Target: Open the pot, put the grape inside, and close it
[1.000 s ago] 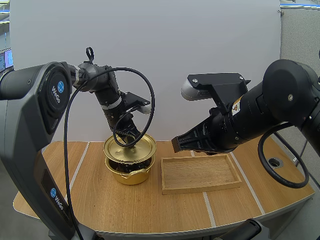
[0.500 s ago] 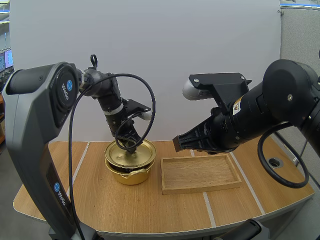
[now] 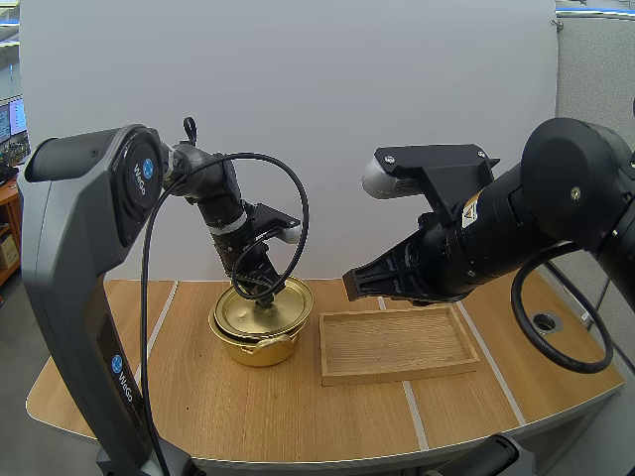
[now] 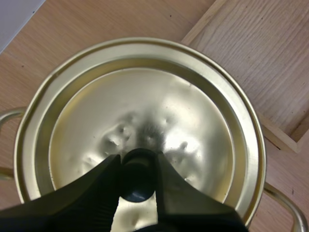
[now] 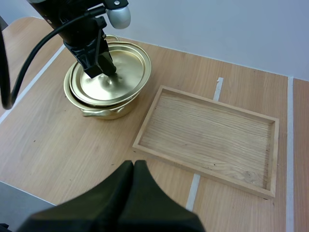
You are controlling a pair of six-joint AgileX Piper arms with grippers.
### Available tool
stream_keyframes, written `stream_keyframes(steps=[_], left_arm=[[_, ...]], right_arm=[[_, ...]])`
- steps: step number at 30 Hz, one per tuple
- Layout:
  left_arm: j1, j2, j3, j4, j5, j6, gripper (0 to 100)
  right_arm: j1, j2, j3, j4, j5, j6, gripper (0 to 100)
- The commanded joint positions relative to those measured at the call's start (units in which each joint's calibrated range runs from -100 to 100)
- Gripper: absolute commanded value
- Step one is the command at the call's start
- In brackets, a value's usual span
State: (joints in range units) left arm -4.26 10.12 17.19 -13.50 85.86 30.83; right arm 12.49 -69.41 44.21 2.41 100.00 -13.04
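Note:
A gold pot (image 3: 254,346) stands on the table left of the wooden tray (image 3: 397,344). Its gold lid (image 3: 265,306) lies over the rim, sitting a little toward the tray side, and hides the pot's inside. My left gripper (image 3: 264,297) comes down from above and is shut on the lid's black knob (image 4: 138,175), one finger on each side. In the right wrist view the lid (image 5: 123,72) covers the pot (image 5: 99,110) with the left gripper (image 5: 100,68) on it. My right gripper (image 3: 351,286) hangs above the tray's near-left corner, its fingers (image 5: 133,166) together as one wedge, holding nothing.
The wooden tray (image 5: 207,136) lies right of the pot with nothing on it. Pale tape lines (image 5: 218,88) cross the tabletop. A round hole (image 3: 545,321) sits near the table's right edge. Bare table lies in front of the pot and tray.
My left gripper has come down with the lid, from tilted above the pot to lying on its rim. The dark grapes seen under the lid are now covered. The right arm barely moved.

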Motion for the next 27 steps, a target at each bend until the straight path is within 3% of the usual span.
stream_keyframes(steps=[1, 8, 22, 24, 27], left_arm=[[-0.12, 1.3, 0.4, 2.8, 5.4, 0.2, 0], [-0.12, 0.7, 0.4, 2.7, 13.8, 0.2, 0], [-0.12, 0.7, 0.4, 1.6, 14.1, 0.2, 0], [-0.12, 0.7, 0.4, 1.6, 14.1, 0.2, 10], [-0.12, 0.7, 0.4, 1.8, 14.1, 0.2, 37]], right_arm=[[-0.2, -0.5, -0.2, -0.5, 0.0, -0.4, 0], [-0.2, -0.5, -0.2, -0.5, 0.0, -0.4, 0], [-0.2, -0.5, -0.2, -0.5, 0.0, -0.4, 0], [-0.2, -0.5, -0.2, -0.5, 0.0, -0.4, 0], [-0.2, -0.5, -0.2, -0.5, 0.0, -0.4, 0]])
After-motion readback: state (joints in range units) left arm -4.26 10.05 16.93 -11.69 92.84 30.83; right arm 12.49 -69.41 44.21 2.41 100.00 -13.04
